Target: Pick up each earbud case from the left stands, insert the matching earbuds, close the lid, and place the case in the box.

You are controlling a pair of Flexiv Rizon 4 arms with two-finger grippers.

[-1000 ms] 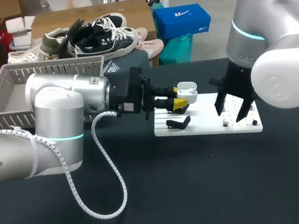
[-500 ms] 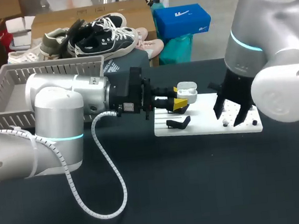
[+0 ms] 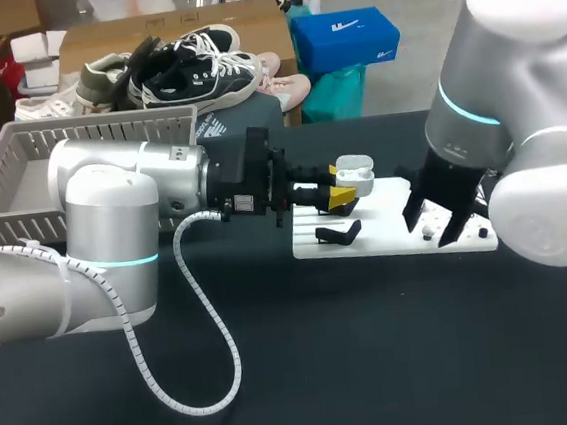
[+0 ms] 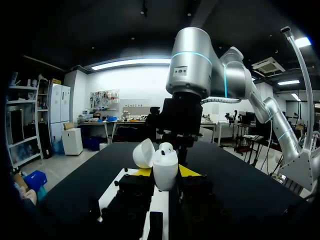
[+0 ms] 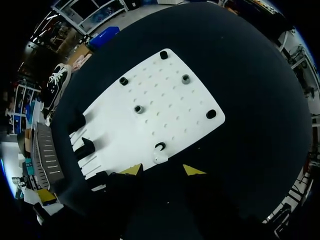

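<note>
The left jaws are pinching the white earbud case [image 4: 165, 171] from both sides, yellow fingertips [image 4: 143, 171] pressing against its lower body. The case is standing upright with its lid [image 4: 144, 153] hanging open to one side. A small white rounded piece is showing at the open mouth, too small to make out. Seen from the head view, the case is hovering by the far edge of the white board [image 3: 386, 235], over its left half, just beyond a black stand [image 3: 338, 233] sitting on the board. The right jaws are standing spread and gripping nothing. A single white earbud [image 5: 160, 158] is lying between their tips with a gap on either side, at the board's edge and touching a small black socket [image 5: 160, 146]. In the head view the right arm [image 3: 519, 150] is hanging over the board's right end, its dark fingers standing on either side of the earbud and its body cutting off the board's right corner. The left arm [image 3: 113, 219] is stretching in across the left side of the bench [image 3: 379, 364]. The grey basket [image 3: 19, 178] is sitting at the far left corner, partly covered by that arm.
</note>
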